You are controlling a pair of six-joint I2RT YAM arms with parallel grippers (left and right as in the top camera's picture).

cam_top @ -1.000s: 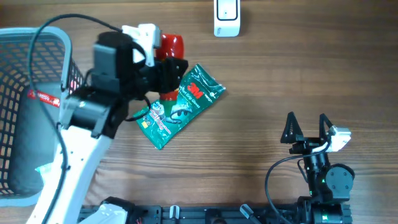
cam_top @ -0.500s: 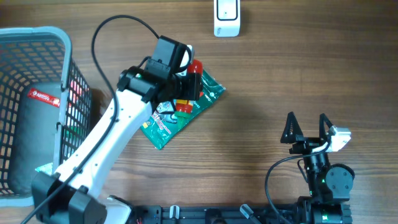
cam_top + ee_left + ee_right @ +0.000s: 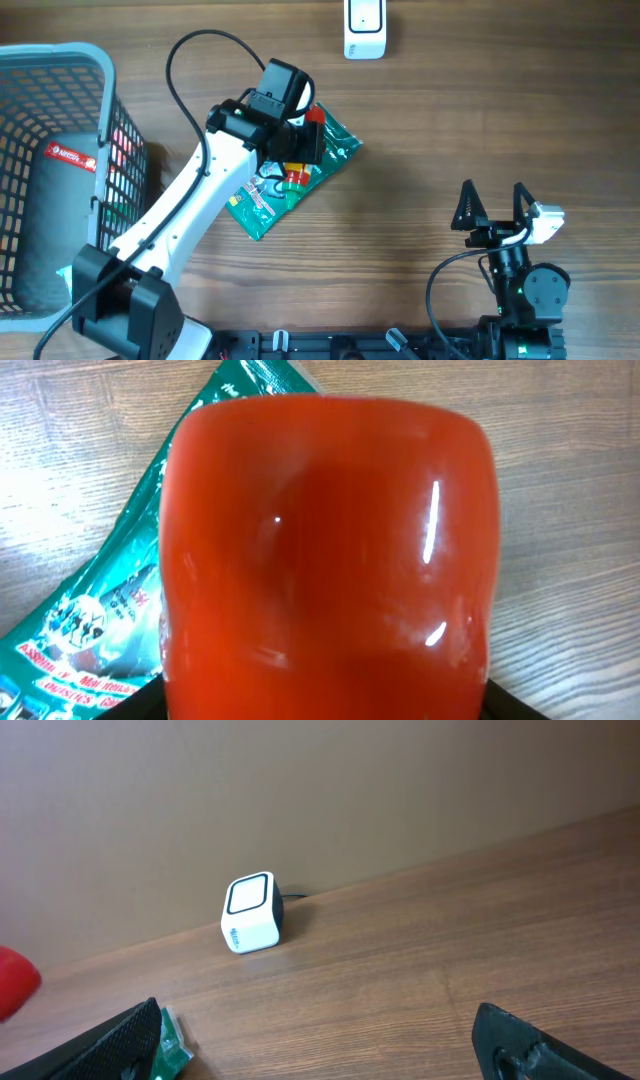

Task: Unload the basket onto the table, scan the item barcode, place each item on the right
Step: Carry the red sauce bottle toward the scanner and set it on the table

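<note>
My left gripper is shut on a red squeeze bottle and holds it over a green 3M packet lying flat on the wood table. In the left wrist view the red bottle fills nearly the whole frame, with the green packet showing behind it at the left. The white barcode scanner stands at the table's far edge, apart from the bottle, and also shows as a scanner in the right wrist view. My right gripper rests open and empty at the front right.
A grey wire basket stands at the left edge and holds a small red packet. A black cable loops above the left arm. Bare wood lies between the packet and the right gripper.
The left arm has moved lower above the green packet, carrying the red bottle. The right arm has not moved.
</note>
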